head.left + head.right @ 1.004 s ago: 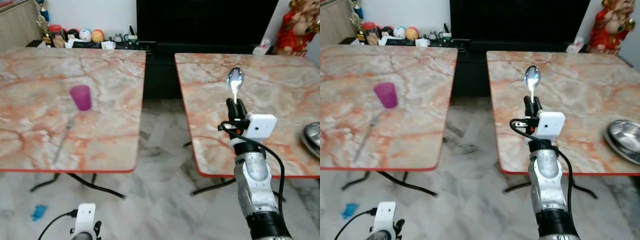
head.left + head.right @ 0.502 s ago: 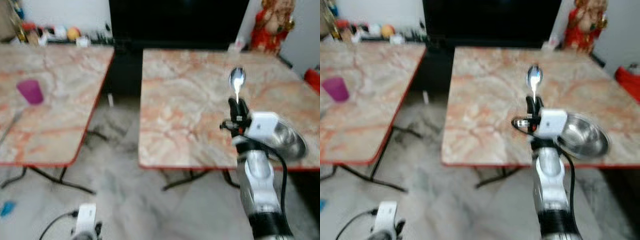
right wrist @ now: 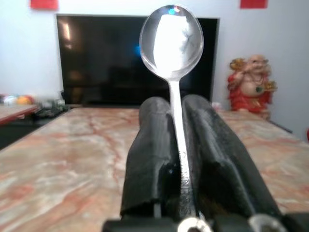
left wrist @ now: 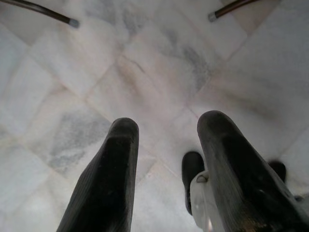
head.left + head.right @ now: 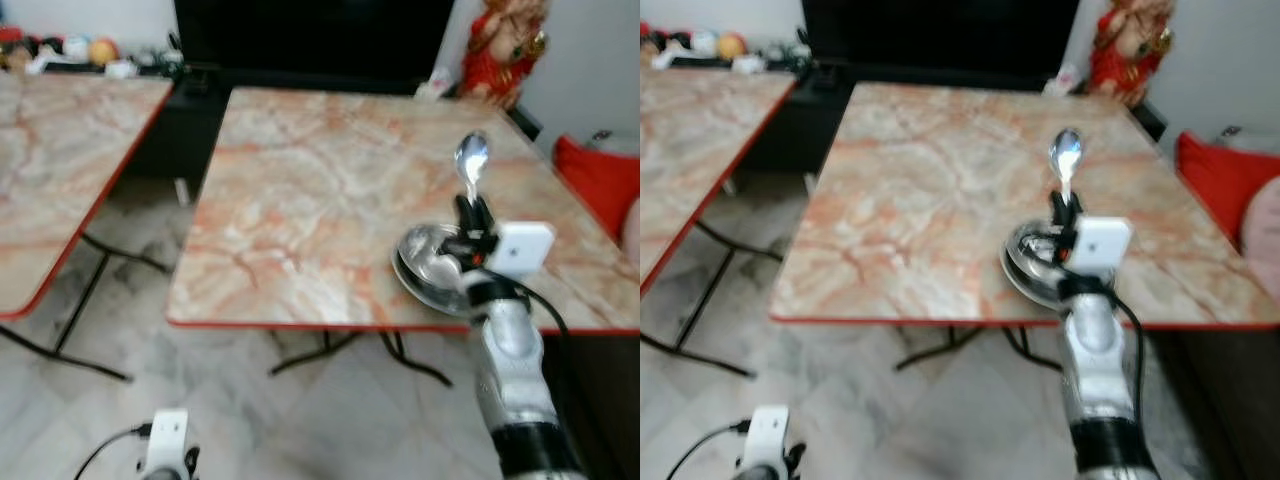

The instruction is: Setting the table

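My right gripper (image 5: 474,206) is shut on a steel spoon (image 5: 471,160) that stands upright, bowl at the top; the right wrist view shows the spoon (image 3: 171,43) pinched between the two black fingers (image 3: 149,145). Right behind that wrist, a steel bowl (image 5: 432,267) sits on the marble table (image 5: 320,200) close to its front edge. My left gripper (image 4: 166,159) hangs low over the marble floor, fingers open with nothing between them.
A second marble table (image 5: 50,170) stands to the left across a gap. Past the tables are a black TV (image 5: 310,35) and a red figurine (image 5: 500,50). A red cushion (image 5: 598,180) lies at the right. Table legs (image 5: 330,350) reach out over the floor.
The camera has swung right: the right table and steel bowl now sit in the middle, and the purple cup on the left table has slid out of view. The spoon stays held upright.
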`<state>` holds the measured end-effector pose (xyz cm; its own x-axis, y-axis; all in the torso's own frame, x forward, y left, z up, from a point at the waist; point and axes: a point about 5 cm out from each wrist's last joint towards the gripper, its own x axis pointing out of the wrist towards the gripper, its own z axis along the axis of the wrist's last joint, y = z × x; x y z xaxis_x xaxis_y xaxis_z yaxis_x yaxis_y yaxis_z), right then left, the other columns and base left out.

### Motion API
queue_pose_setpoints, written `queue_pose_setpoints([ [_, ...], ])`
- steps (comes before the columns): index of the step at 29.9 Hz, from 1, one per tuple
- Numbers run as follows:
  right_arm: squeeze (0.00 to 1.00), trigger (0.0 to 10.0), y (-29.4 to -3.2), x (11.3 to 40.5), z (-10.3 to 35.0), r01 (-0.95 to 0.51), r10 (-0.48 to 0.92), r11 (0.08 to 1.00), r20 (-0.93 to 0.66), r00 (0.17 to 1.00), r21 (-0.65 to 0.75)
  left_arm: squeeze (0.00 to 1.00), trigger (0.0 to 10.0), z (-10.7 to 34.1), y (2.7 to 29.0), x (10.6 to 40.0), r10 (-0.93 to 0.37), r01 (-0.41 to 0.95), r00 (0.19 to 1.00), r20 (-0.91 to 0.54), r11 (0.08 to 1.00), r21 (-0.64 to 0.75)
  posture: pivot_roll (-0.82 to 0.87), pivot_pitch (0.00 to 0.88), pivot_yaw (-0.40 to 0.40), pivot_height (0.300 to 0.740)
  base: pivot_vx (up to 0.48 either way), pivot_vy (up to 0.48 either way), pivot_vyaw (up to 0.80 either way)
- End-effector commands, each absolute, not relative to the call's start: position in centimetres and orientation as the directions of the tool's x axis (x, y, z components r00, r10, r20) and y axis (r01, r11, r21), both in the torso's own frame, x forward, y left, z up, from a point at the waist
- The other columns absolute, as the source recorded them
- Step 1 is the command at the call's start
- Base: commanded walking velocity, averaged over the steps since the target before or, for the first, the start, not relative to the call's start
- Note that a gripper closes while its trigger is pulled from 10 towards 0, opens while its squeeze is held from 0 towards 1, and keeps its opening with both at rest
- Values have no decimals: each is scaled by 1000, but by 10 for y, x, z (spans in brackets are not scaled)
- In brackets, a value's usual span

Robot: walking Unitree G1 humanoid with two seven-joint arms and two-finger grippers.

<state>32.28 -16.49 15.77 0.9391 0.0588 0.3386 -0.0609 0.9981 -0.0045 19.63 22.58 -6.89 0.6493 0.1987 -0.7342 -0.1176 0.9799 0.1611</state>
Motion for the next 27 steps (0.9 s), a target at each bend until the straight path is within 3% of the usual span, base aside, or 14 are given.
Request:
queue_pose_setpoints([
  [1,0,10000,-174,323,162,-32,33,999,351,936,-8,0,10000,-69,225,196,198,-120,644,-739,980,158,8,0,-22,740,0,-480,0],
  [7,0,10000,-175,322,161,-24,26,1000,343,939,-8,0,10000,-69,224,197,197,-116,646,-737,980,160,8,0,-19,740,0,-476,0],
  [27,0,10000,-178,324,159,-1,4,1000,330,944,-7,0,10000,-69,228,196,199,-132,639,-743,980,149,16,0,-12,740,0,0,0],
])
